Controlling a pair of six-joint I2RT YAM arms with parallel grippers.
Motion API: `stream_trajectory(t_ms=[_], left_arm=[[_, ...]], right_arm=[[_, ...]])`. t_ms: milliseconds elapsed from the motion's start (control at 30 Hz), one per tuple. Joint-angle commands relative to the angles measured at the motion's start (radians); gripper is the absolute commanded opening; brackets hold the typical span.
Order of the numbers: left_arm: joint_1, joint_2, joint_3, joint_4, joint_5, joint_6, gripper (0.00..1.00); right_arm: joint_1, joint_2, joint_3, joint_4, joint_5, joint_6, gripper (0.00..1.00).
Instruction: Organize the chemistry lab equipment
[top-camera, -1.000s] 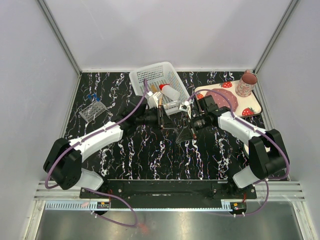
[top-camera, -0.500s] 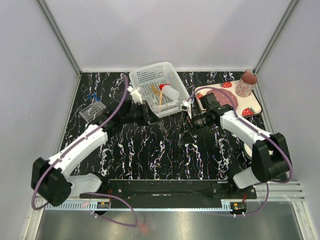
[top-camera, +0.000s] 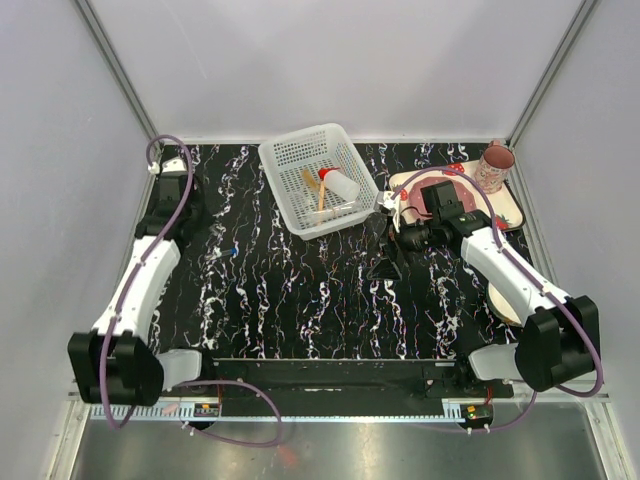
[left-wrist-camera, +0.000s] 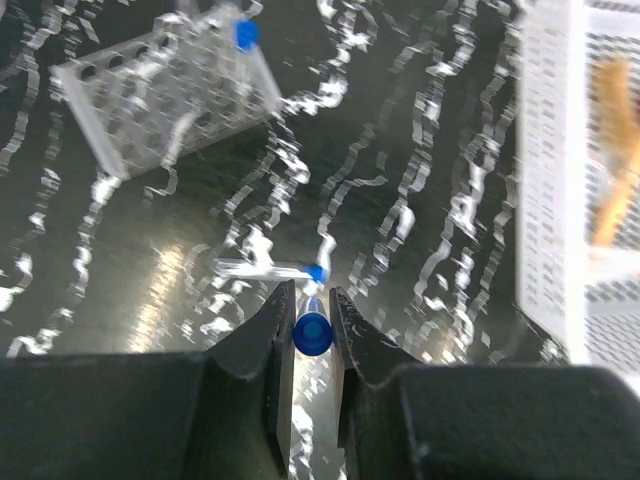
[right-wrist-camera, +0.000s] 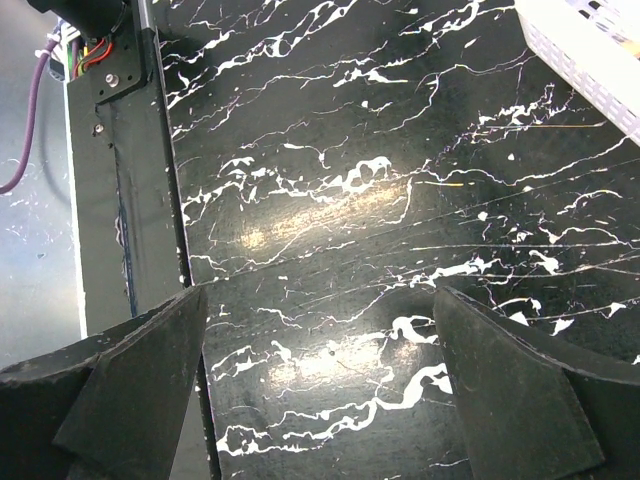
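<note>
My left jaws are clamped on a tube (left-wrist-camera: 313, 333), pinching it just below its blue cap, so only a short stretch of it is gripped. The rack (left-wrist-camera: 170, 95) sits well left of the basket (left-wrist-camera: 575, 180) and holds one capped tube at its far corner, with the other holes showing open. A second loose tube (left-wrist-camera: 270, 270) lies flat on the desk (right-wrist-camera: 330, 150) between the rack and the basket, just ahead of my left fingertips.

The worst risk, I judge, is at the rack. The grip is high on the tube, so its lower end can swing and strike a hole's rim instead of dropping in. The rack looks light, and a push like that could slide it or tip it over. The loose tube is a second worry: if I travel low towards the rack I could clip it and send it rolling.

My right jaws are spread wide with nothing in them, hanging off the basket's near right corner. The desk (top-camera: 385, 265) under them is bare. A careless sweep could nudge the basket with the bottle (top-camera: 340, 186) and sticks (top-camera: 312, 185) inside.
</note>
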Motion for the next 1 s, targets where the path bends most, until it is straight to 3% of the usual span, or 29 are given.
stream_trajectory(t_ms=[0, 300, 967], left_arm=[[0.077, 0.138, 0.099, 0.107, -0.126, 0.109, 0.17], [0.186, 0.391, 0.237, 0.232, -0.150, 0.139, 0.17], [0.226, 0.586, 0.300, 0.359, -0.166, 0.074, 0.17]], right_arm=[[0.000, -0.034, 0.018, -0.005, 0.011, -0.021, 1.00], [0.002, -0.023, 0.020, -0.012, 0.012, -0.035, 1.00], [0.000, 0.049, 0.031, -0.037, 0.019, -0.053, 1.00]])
